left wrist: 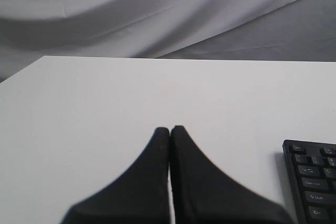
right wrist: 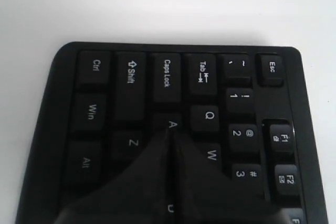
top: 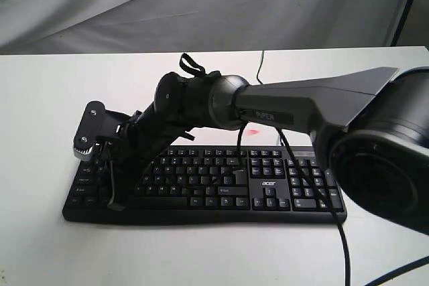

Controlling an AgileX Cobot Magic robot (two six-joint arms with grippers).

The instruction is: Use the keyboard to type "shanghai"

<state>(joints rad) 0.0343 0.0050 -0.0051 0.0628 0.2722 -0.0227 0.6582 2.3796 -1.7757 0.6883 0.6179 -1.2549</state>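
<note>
You are poising the black right gripper (right wrist: 170,135), clenched on nothing, at the A key (right wrist: 171,124) of the wide black plastic keyboard (top: 201,185) lying flat with white tabletop (top: 53,132) around it, so be centring, then pressing straight down.

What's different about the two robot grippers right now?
The right gripper is over the keyboard; the left gripper is over bare white table beside it. The right gripper's tip is at the A key; the left gripper touches no key. Both are black and shut.
</note>
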